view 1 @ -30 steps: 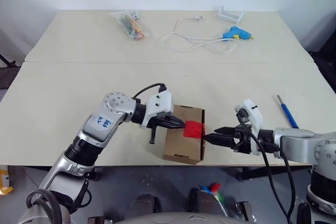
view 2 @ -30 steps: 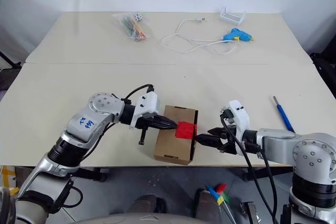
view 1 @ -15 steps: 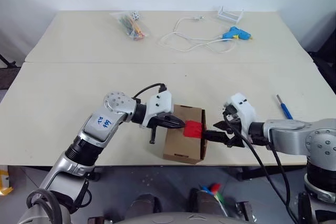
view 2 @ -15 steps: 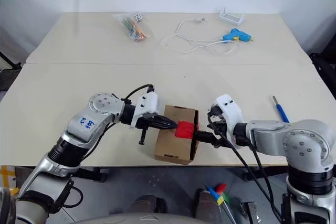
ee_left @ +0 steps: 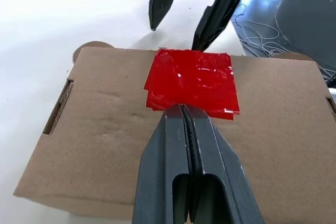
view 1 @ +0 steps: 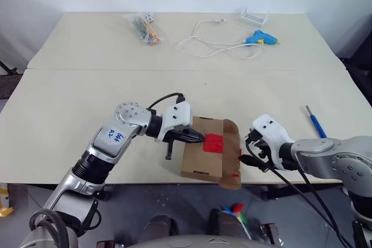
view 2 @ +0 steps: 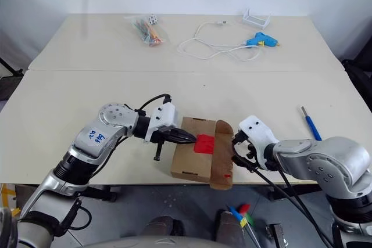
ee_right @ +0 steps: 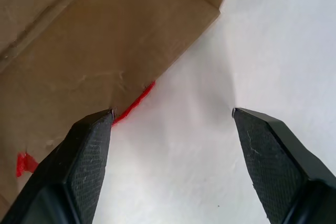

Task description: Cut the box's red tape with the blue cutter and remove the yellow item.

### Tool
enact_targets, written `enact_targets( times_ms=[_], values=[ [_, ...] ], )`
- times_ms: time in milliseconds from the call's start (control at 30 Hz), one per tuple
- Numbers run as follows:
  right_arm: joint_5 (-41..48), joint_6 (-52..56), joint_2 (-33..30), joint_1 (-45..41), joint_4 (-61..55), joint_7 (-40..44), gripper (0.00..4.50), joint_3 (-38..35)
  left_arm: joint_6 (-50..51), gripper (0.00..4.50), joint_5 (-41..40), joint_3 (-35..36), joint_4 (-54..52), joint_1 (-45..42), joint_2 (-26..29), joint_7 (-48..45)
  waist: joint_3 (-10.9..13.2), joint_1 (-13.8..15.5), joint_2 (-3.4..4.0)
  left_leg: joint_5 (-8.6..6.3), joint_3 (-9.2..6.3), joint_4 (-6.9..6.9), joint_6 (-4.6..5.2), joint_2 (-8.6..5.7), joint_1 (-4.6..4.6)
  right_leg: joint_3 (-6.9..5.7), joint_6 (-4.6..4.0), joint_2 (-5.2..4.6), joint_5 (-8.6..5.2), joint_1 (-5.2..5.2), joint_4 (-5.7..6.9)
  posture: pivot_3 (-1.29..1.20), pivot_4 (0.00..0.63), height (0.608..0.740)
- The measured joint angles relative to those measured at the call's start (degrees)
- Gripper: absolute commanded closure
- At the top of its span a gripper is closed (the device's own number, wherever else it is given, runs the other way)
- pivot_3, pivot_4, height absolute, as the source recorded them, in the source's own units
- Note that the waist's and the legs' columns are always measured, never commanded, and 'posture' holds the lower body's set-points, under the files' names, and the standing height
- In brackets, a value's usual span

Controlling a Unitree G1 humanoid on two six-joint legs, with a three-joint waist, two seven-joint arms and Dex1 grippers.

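Since the earlier frame, the box's side flap has been swung open on the robot's right, where before it lay shut against the carton; it now hangs outward over the table's front edge, with traces of red seen along its edge in the right wrist view. The right gripper has been turned and brought in closer to that flap, its black fingers spread wide with nothing between them, one fingertip lying against the flap's cardboard. The left gripper is seen unchanged: its fingers are pressed together, and its tip is set on the top of the box at the near edge of the red tape, which remains stuck on the carton's top face. The box is kept at the front edge of the table, between the two grippers. The blue cutter is left lying on the table well to the robot's right, apart from both grippers. At the far side, a light-blue glue gun with its white cord and a clear bag of coloured bits are seen where they were.
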Motion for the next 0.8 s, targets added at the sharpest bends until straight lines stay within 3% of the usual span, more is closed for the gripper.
enact_targets(
  times_ms=[200, 367, 467, 667, 800],
  values=[
    [-1.0, -0.8, 2.8, 2.1, 0.0, 3.3, 0.74, -4.3, 0.1, 4.5, 0.0, -0.1, -0.3, 0.0, 0.0, 0.1, 0.0, 0.1, 0.0, 0.0, -0.03, -0.03, 0.0, -0.02, -0.03, -0.04, 0.0, 0.0, 0.0, -0.01, -0.02, 0.0, 0.15, 0.74],
    [1.4, -2.3, -5.9, 5.2, 6.2, 15.4, 0.74, -13.8, 0.3, 4.5, 0.0, 0.0, -1.1, 0.4, 0.1, 0.4, 0.0, 0.1, 0.0, -0.02, -0.02, -0.04, 0.05, -0.02, -0.04, -0.03, 0.0, 0.0, 0.0, 0.01, -0.08, 0.0, 0.15, 0.74],
    [4.7, -0.8, -6.6, 5.9, 13.1, 22.2, 0.74, -18.2, 0.4, 4.5, 0.0, 0.2, -1.4, 0.6, 0.6, 0.3, 0.0, 0.0, -0.01, -0.02, -0.01, -0.05, 0.05, 0.01, -0.01, -0.02, 0.0, 0.01, 0.0, 0.01, -0.06, 0.0, 0.15, 0.74],
    [7.0, 1.3, -3.0, 3.4, 24.7, 27.9, 0.74, -18.5, 0.5, 4.5, 0.0, 0.1, -1.6, 0.7, 0.6, 0.4, 0.0, 0.0, 0.0, -0.02, 0.0, -0.03, 0.05, 0.01, 0.0, 0.0, 0.0, -0.01, 0.0, 0.01, -0.05, 0.0, 0.15, 0.74],
    [4.4, -1.5, 2.0, 0.7, 31.4, 30.5, 0.74, -13.4, 0.8, 4.5, 0.0, 0.2, -2.0, 0.8, 0.8, 0.4, 0.0, -0.1, 0.03, -0.02, -0.02, -0.04, 0.04, 0.0, 0.0, -0.03, 0.0, -0.01, 0.0, -0.01, -0.01, 0.0, 0.15, 0.74]
  ],
)
